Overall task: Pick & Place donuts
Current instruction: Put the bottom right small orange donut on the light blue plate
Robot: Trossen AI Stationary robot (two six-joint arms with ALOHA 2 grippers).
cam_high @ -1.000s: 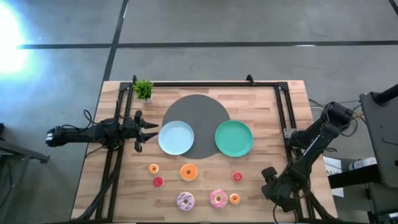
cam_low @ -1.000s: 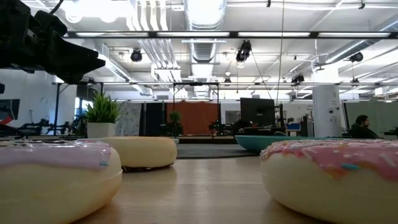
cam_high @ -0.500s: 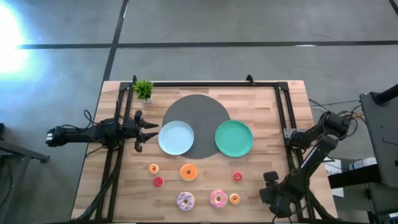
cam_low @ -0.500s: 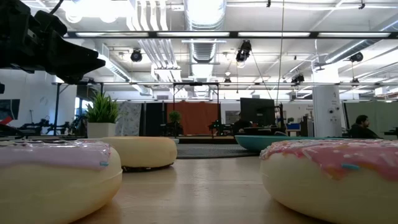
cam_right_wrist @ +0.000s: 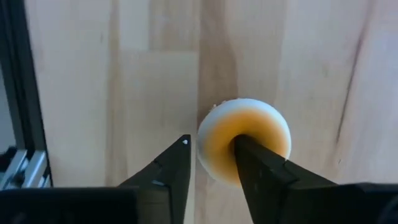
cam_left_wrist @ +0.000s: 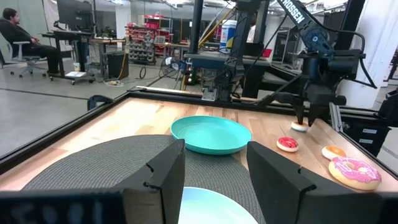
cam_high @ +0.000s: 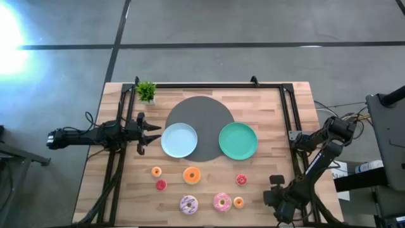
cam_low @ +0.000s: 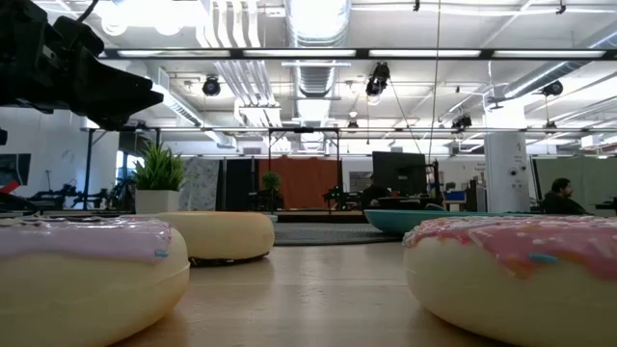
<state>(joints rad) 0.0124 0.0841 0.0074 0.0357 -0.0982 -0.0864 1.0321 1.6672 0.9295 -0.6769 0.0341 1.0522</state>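
A: Where is the right gripper (cam_right_wrist: 212, 140)?

B: At the table's (cam_high: 272, 120) right side, near the corner far from the potted plant (cam_high: 146, 91), pointing straight down at the wood. Below it lies a tiny orange donut (cam_right_wrist: 267, 134).

A: How do its fingers stand?

B: Apart. One finger (cam_right_wrist: 171, 165) is just outside the donut's rim, with a thin strip of wood showing between them; the other covers the hole. They straddle one side of the ring and are not clamped on it.

A: And the other donuts?

B: They lie on the table's strip opposite the plant: the larger orange donut (cam_high: 192, 175), the white-purple sprinkled donut (cam_high: 188, 204) and the pink donut (cam_high: 222, 202), with a small orange one (cam_high: 156, 171), a red one (cam_high: 161, 185), a red-pink one (cam_high: 241, 180) and another orange one (cam_high: 238, 202) among them. None is on a plate.

A: The left gripper (cam_high: 155, 133)?

B: It waits by the left edge, level, fingers partly open and holding nothing, just beside the light blue plate (cam_high: 179, 140). That plate and the green plate (cam_high: 238, 140) overlap the grey disc (cam_high: 199, 111).
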